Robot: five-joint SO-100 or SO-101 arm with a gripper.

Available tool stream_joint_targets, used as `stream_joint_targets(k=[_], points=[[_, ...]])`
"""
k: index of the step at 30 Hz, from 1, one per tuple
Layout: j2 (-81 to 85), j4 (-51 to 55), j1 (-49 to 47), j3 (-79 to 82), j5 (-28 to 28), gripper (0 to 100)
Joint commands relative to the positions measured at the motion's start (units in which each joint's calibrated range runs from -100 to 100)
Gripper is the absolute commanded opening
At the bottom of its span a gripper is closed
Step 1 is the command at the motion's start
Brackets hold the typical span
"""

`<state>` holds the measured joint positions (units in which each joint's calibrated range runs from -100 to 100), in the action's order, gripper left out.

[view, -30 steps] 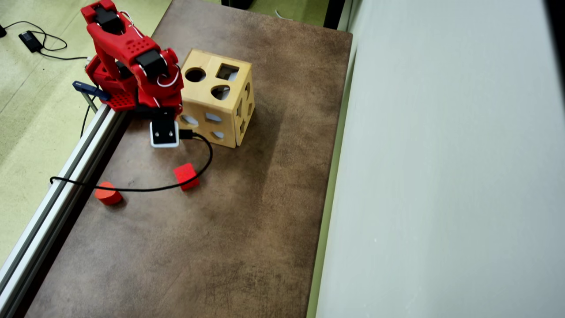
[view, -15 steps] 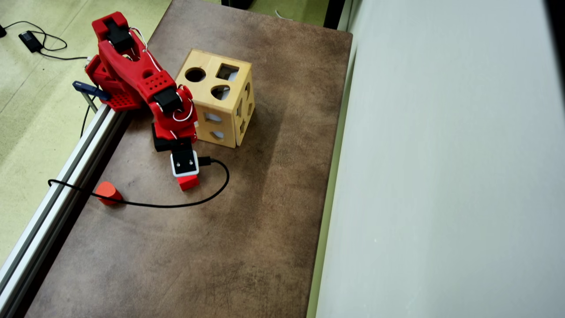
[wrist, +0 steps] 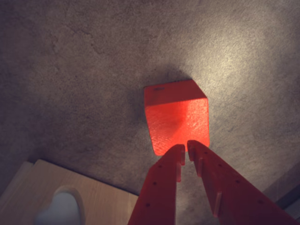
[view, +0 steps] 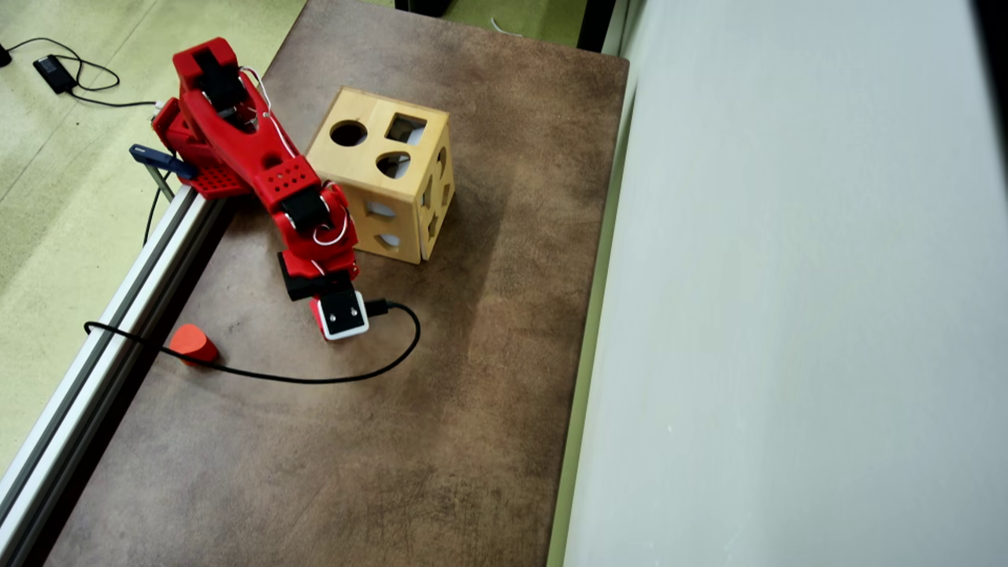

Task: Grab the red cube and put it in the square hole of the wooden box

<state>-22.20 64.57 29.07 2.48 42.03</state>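
The hand [wrist: 186,149] has swung out from beside the wooden box [view: 379,175] to sit over the red cube [wrist: 177,122] at the middle of the wrist view, but the reach is not finished yet. Its fingers are nearly together, tips above the cube's near edge, gripping nothing. The cube rests on the table [view: 441,409].

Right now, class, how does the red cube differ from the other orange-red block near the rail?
1. Shape: the red cube has flat faces and sharp edges; the orange-red block has a rounded top.
2. Place: the red cube lies just ahead of the claw; the orange-red block sits apart, beside the metal rail.
Both rest on the brown table.
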Motion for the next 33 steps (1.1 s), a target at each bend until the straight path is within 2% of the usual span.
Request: stream_joint_targets(k=[1,6,12,16,33], points=[[0.42,-0.84,0.65,-1.59,0.34,3],[1.18,-0.84,2.95,-2.04,0.44,6],[1.01,-0.84,5.63,-2.30,0.49,25],[0.50,-0.84,5.85,-2.30,0.49,32],[0.42,0.05,5.77,-1.77,0.15,34]])
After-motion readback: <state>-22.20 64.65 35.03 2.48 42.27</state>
